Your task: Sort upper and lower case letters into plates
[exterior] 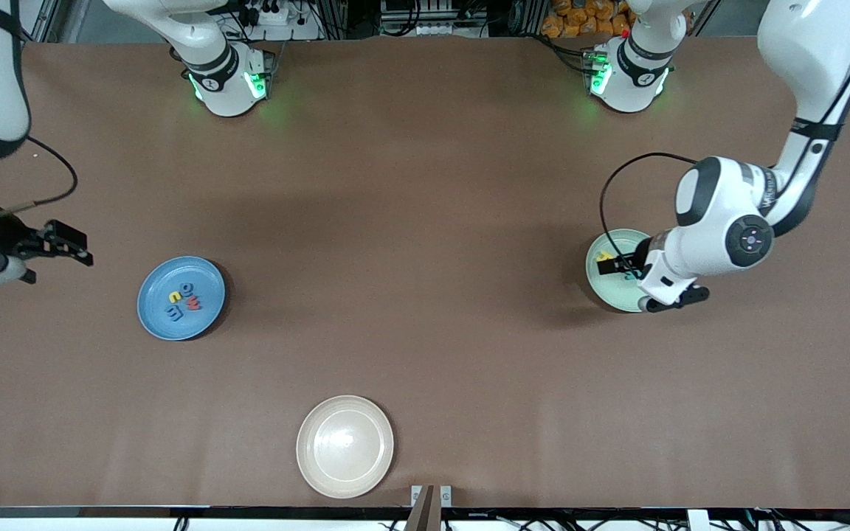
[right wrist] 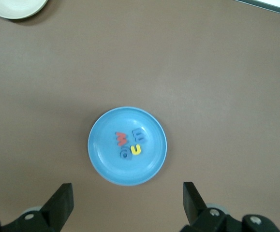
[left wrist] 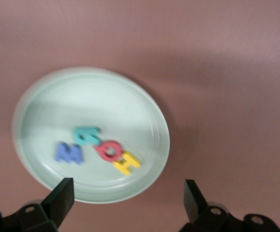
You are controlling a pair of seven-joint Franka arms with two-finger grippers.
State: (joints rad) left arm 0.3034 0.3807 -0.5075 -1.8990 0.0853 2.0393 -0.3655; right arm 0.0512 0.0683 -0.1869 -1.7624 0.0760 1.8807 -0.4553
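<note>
Here, with four letters (left wrist: 97, 149) lying in the mint plate (left wrist: 48, 104) beneath my empty, spread-jawed left gripper (left wrist: 125, 198) and four in the blue plate (exterior: 156, 310) near my moving, likewise open right gripper (exterior: 63, 243), I should lift straight up so nothing gets nudged.

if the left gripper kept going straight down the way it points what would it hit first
Probably the pale mint green round plate beneath the open left gripper, near its rim beside the yellow foam letter; depth is unclear.

H, M on mint plate (left wrist: 43, 96)
</note>
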